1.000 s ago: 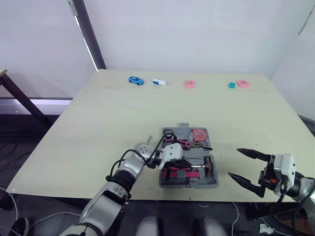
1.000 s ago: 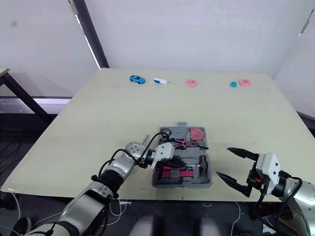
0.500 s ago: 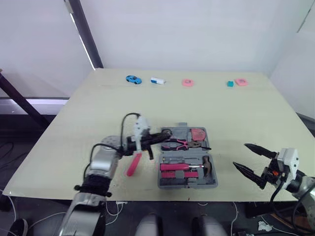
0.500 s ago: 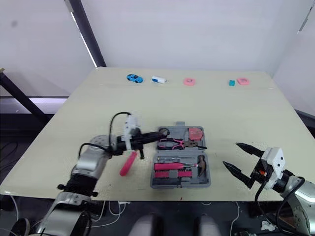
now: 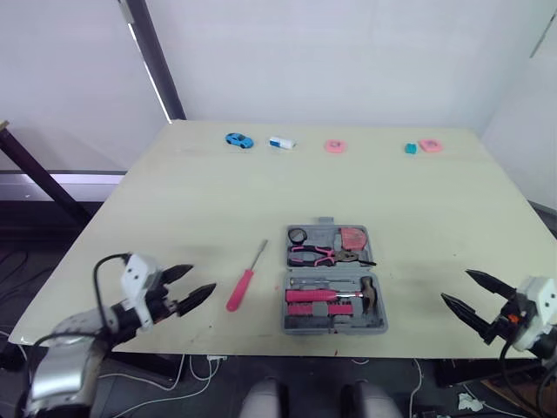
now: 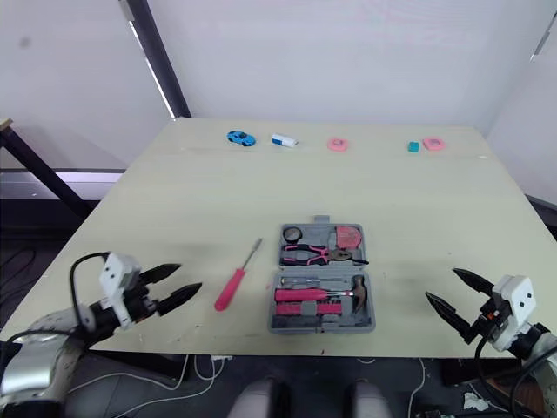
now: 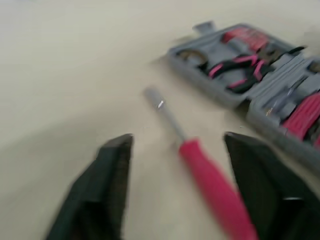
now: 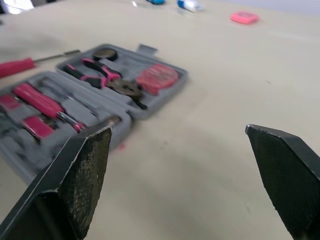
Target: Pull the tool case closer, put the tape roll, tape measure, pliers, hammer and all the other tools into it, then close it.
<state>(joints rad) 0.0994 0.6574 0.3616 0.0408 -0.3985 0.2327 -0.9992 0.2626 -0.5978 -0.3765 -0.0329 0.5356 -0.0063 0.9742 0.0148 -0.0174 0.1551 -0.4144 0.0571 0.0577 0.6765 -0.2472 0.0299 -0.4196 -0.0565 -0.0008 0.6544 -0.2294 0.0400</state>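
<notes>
At the near left corner of the pale table [image 5: 218, 200] hovers the left gripper [image 5: 200, 279]. Its two black fingers are spread apart with nothing between them, and they point to the right, toward a screwdriver [image 5: 247, 275]. This screwdriver lies flat on the table, apart from the gripper. Its pink handle is toward the near edge and its metal shaft points away, leaning a little to the right. Just beside it, but not touching, lies the grey tool case [image 5: 335, 329], opened flat, close to the near edge and about in the middle of it. In its farther half I see a small black tape roll [image 5: 298, 234] on the left, the pliers [image 5: 322, 254] with pink handles below it, and a round pink tape measure [image 5: 352, 237] on the right. In the nearer half lie a pink-handled tool [image 5: 309, 296] and the hammer [image 5: 365, 292], whose head is at the right side. Well to the right of the case, over the table close to its near edge, is the right gripper [image 5: 456, 286], its fingers also wide apart and empty, pointing back to the left. Along the far edge stand in a row a blue toy car [image 5: 238, 140], a small white and blue object [image 5: 281, 144], a pink round piece [image 5: 333, 147], a teal block [image 5: 409, 149] and another pink piece [image 5: 428, 145].
</notes>
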